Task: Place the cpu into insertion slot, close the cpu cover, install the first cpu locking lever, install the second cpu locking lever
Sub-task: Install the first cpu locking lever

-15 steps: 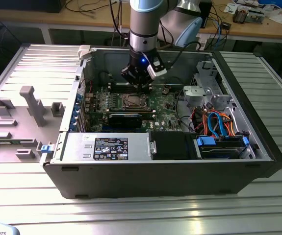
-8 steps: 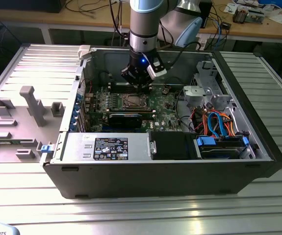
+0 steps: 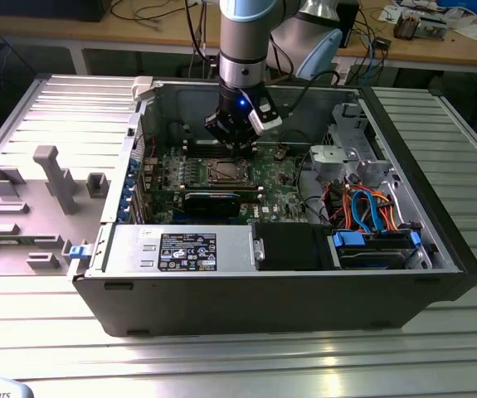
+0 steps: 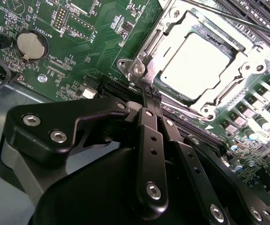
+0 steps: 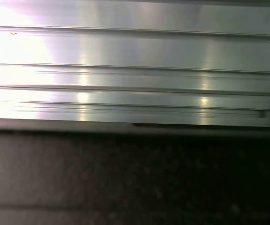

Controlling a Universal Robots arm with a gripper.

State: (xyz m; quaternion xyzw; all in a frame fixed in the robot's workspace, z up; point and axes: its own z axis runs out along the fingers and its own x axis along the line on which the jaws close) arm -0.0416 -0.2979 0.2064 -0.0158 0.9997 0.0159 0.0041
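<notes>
Small square cpu with silver-grey metal top (image 4: pixel 196 65) seated in silvery-rimmed insertion slot (image 4: pixel 146 49) on green motherboard (image 4: pixel 85 49), thin silvery cpu cover frame (image 4: pixel 240 63) down over it. Black gripper (image 4: pixel 150 93) fingers pinched together at socket corner, likely working a locking lever.

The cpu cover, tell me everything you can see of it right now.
The cpu cover is a thin, shiny silvery metal frame with a square window. It lies closed and flat over the cpu, whose pale metal top shows through the window. Screws sit by its corners. It is on the green motherboard, beside the memory slots. The gripper, shut, has its tips at the frame's corner edge.
</notes>
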